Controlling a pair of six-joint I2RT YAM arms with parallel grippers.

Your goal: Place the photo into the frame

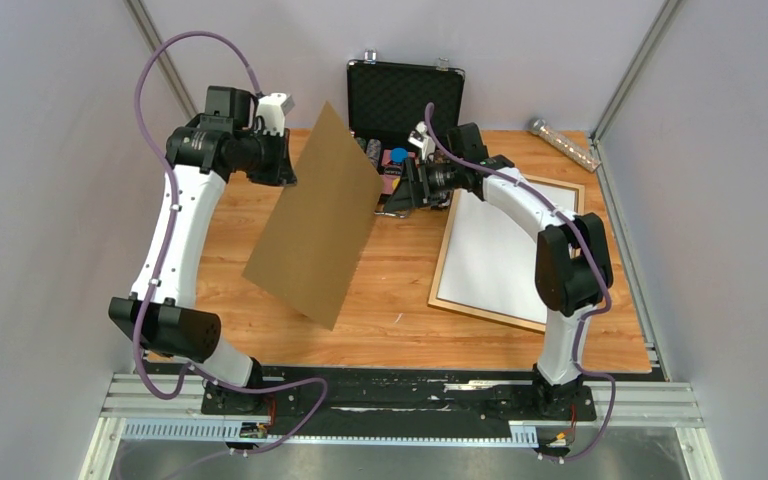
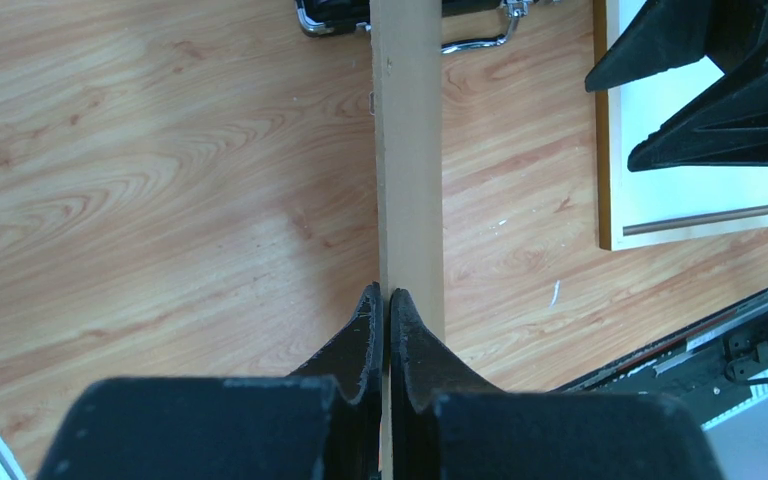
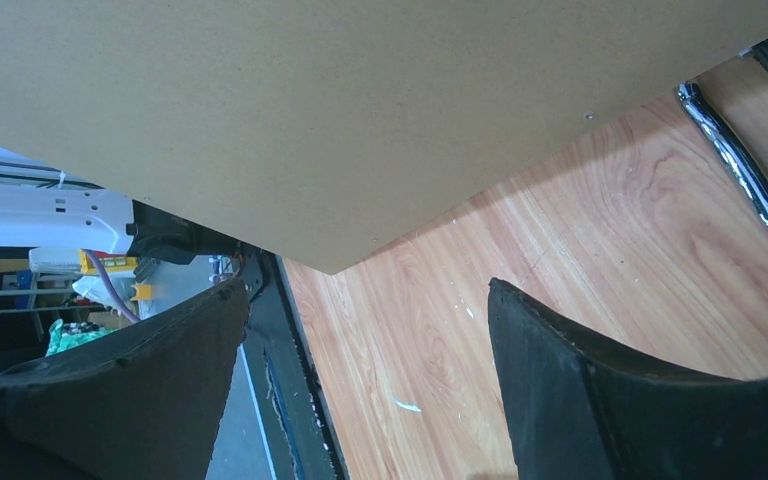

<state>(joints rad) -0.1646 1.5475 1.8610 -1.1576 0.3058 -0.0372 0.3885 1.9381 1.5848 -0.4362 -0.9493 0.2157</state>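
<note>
The thin-railed light-brown wooden frame (image 1: pixel 443 250) lies flat on the wooden tabletop (image 1: pixel 400 300), with the photo (image 1: pixel 505 250) inside it, plain white side up. Left of the frame, the left tool (image 2: pixel 388 295) is clamped on a raised, tilted brown fibreboard panel (image 1: pixel 315 220). The right tool (image 3: pixel 368 290) gapes empty by the frame's far-left corner.

Lab robot cell: grey panel walls (image 1: pixel 50 200), aluminium rails (image 1: pixel 650 405), wooden table (image 1: pixel 400 300).
</note>
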